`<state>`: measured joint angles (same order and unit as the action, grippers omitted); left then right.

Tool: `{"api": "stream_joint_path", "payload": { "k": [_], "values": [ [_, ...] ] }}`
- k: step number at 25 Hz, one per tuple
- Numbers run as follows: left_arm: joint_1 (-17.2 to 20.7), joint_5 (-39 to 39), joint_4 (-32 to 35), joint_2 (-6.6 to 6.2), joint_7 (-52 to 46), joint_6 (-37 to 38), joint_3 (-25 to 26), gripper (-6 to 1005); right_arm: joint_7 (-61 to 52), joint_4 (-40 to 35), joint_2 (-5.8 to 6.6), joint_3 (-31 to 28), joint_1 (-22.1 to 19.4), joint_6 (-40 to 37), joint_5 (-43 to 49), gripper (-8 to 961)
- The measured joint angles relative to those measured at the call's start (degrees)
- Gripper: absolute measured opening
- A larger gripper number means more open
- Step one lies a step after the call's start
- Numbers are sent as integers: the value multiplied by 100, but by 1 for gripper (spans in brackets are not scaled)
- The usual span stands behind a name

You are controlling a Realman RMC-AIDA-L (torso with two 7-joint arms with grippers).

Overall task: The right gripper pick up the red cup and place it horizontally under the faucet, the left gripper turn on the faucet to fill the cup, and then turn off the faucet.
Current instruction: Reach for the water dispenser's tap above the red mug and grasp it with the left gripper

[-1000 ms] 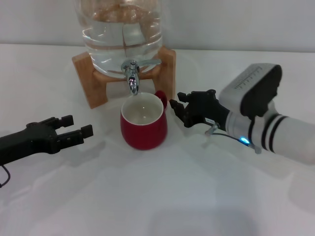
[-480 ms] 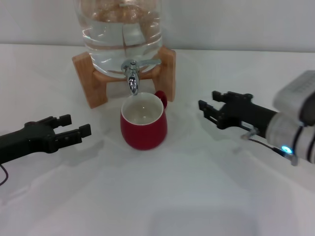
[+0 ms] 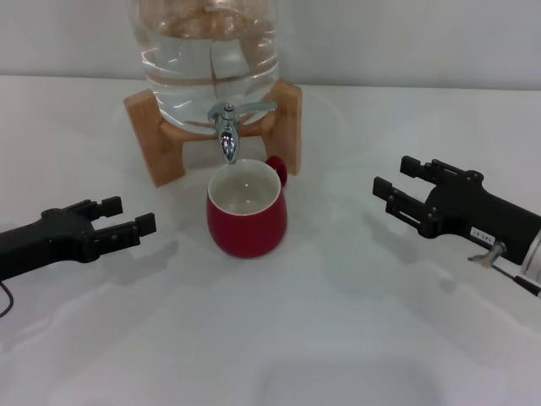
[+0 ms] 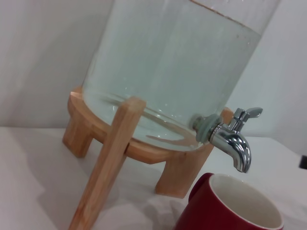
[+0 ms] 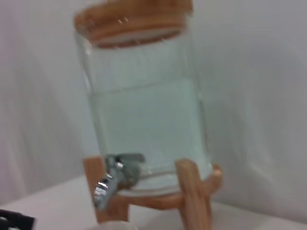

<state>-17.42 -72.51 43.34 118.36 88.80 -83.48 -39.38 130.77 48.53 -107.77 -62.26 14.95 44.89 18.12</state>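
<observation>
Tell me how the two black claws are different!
The right gripper has a small white label on it; the left gripper has none. The right gripper sits on the right side of the red cup, the left gripper on the left side. The right gripper's fingers point up and left, while the left gripper's point right. Both are black, open, and hold nothing.

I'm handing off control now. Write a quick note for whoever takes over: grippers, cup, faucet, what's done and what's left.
Right gripper: open, empty, on the cup's right, clear of it.
Left gripper: open, empty, low on the cup's left.
Red cup: upright on the table, directly under the faucet spout, no water flowing.
Done: cup placed.
Left: left gripper opens the faucet lever, fills the cup, closes it.
</observation>
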Motion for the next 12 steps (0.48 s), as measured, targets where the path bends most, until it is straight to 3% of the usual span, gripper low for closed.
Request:
{"api": "stream_joint_path", "payload": {
  "k": [5, 9, 12],
  "values": [
    [4, 1, -1, 2, -4, -21, 0, 887, 40, -142, -24, -158, -89, 813, 194, 567],
    [17, 1, 8, 3, -11, -67, 0, 887, 3, -646, -63, -393, -109, 2064, 196, 575],
    [73, 2, 160, 4, -82, -179, 0, 887, -154, -902, -99, -497, -94, 2530, 203, 574]
  ]
}}
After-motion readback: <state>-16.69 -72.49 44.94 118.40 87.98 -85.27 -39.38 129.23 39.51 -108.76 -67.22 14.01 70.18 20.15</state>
